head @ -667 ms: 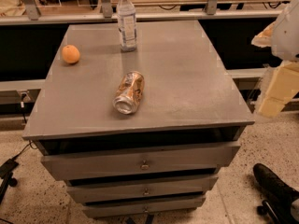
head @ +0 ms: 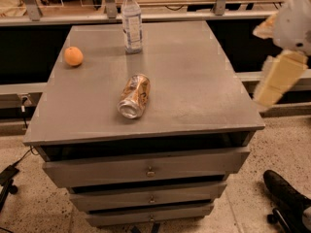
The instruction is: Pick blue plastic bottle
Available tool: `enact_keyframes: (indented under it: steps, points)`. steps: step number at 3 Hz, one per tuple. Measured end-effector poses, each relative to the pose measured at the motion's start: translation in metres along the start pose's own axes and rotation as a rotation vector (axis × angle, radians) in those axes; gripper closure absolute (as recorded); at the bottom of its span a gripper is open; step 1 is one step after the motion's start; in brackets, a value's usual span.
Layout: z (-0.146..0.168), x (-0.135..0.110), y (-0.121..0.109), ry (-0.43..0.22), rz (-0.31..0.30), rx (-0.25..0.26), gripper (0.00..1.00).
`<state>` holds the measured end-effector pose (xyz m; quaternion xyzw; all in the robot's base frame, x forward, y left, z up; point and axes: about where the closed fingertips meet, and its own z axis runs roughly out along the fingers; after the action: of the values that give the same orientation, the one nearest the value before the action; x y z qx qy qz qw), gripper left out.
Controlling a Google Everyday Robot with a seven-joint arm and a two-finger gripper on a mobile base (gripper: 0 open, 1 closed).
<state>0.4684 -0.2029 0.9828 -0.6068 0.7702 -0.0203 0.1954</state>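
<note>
You are watching the approach step. The gripper is hanging well to the right of the crushed can, out past the counter's edge. It is set wide open, and it is not touching the bottle. The blue plastic bottle is standing upright well behind the can. By my judgement, the next move is calling for a long reach left and back, clearing the can and meeting the bottle mid-body.

The grey surface bears a blue plastic bottle upright at back, orange left, can lying centre; the pincer hangs off right.
</note>
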Motion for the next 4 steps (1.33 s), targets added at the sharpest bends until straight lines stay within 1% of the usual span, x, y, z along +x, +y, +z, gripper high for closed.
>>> enact_keyframes:
  steps: [1, 2, 3, 4]
  points:
    - [0.024, -0.066, -0.075, -0.180, -0.021, 0.038, 0.00]
    - [0.021, -0.096, -0.107, -0.208, -0.001, 0.126, 0.00]
    - [0.021, -0.096, -0.107, -0.208, -0.001, 0.126, 0.00]
    - [0.044, -0.111, -0.124, -0.311, 0.048, 0.115, 0.00]
